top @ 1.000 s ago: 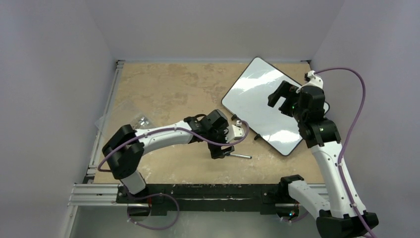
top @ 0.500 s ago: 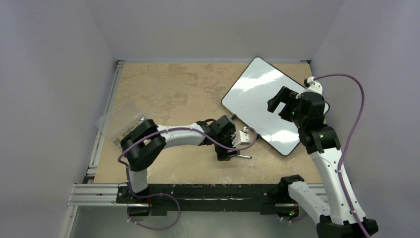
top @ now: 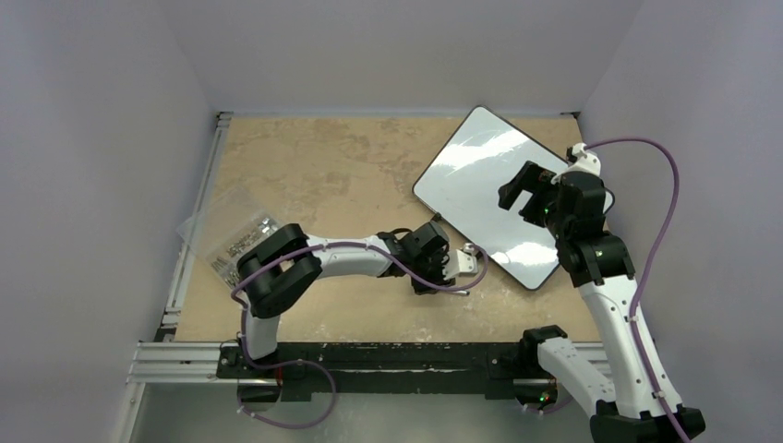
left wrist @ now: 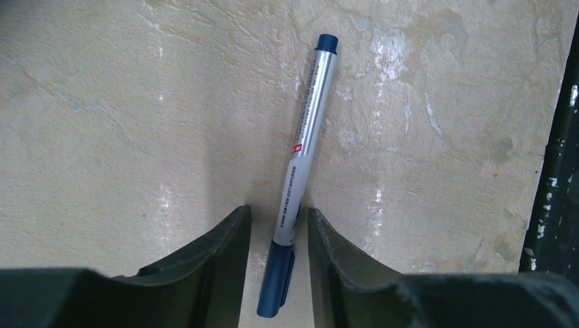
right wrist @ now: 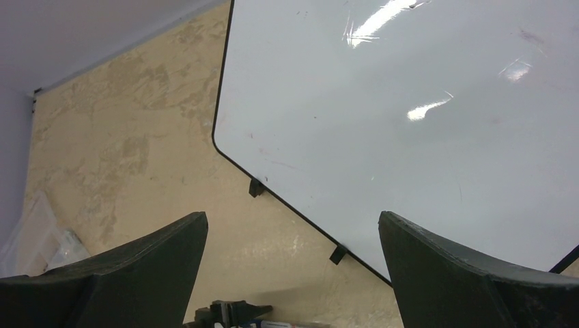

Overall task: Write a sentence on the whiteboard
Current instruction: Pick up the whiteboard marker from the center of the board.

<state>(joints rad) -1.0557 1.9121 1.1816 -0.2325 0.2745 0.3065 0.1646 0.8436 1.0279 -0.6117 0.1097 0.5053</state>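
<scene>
The whiteboard [top: 485,189] lies tilted at the table's back right, glossy white with a thin black rim [right wrist: 229,147]. No sentence shows on its face. A silver marker [left wrist: 305,133] with a blue cap lies flat on the tan table, just in front of the board. My left gripper [left wrist: 278,213] straddles the marker's capped end, jaws narrow, with a thin gap on each side. In the top view the left gripper [top: 462,275] sits low by the board's near corner. My right gripper [top: 519,189] hovers wide open over the board, holding nothing [right wrist: 292,217].
A clear plastic bag [top: 231,231] of small parts lies at the table's left edge. The black frame rail [left wrist: 556,178] runs along the table's near edge, in front of the marker. Grey walls close in the back and both sides.
My left arm has stretched to the right and come down over the marker, and its jaws have narrowed around the capped end. The right arm shifted slightly, then held still.
</scene>
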